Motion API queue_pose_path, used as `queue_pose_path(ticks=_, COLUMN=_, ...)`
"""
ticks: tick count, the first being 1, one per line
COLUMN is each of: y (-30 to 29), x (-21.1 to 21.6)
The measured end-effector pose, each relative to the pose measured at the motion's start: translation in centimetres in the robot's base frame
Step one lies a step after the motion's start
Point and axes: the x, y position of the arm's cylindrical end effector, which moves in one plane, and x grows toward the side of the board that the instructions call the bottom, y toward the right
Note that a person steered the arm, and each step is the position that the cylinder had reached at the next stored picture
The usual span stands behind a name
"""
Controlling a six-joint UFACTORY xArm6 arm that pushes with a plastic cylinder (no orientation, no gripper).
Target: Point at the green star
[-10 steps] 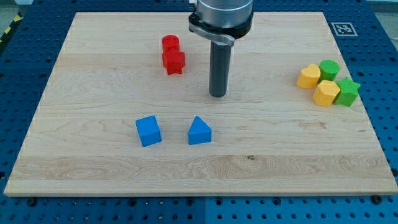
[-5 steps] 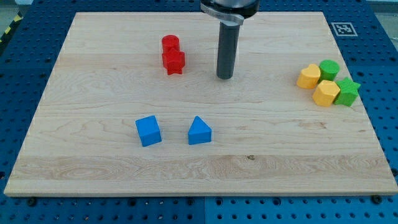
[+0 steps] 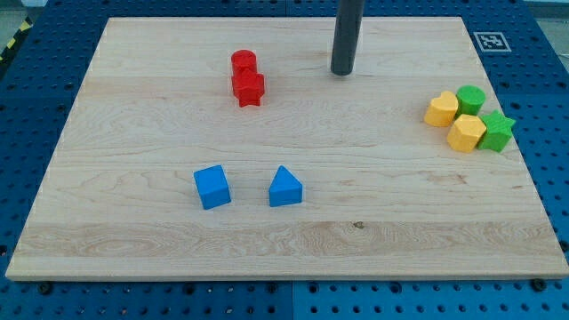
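Note:
The green star (image 3: 498,132) lies at the view's right edge of the wooden board (image 3: 133,240), touching a yellow hexagon-like block (image 3: 466,133). A green cylinder (image 3: 470,99) and a second yellow block (image 3: 441,109) sit just above them. My tip (image 3: 342,72) rests on the board near the view's top centre, well to the left of and above the green star, touching no block.
A red cylinder (image 3: 244,63) and a red star-like block (image 3: 248,89) sit left of my tip. A blue cube (image 3: 212,187) and a blue triangular block (image 3: 284,188) lie lower centre. A marker tag (image 3: 491,40) is just outside the board's top right corner.
My tip has moved toward the view's top and slightly right, from the board's centre to near its top edge. No block has moved.

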Motion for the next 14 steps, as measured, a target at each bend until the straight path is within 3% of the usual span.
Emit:
queue_pose_path(ticks=2, y=5.3, x=-2.3)
queue_pose_path(ticks=4, y=15.0, x=-1.9)
queue_pose_path(ticks=9, y=15.2, x=-1.9)
queue_pose_path(ticks=10, y=16.3, x=-1.9)
queue_pose_path(ticks=11, y=21.1, x=-1.7)
queue_pose_path(ticks=14, y=25.8, x=4.4)
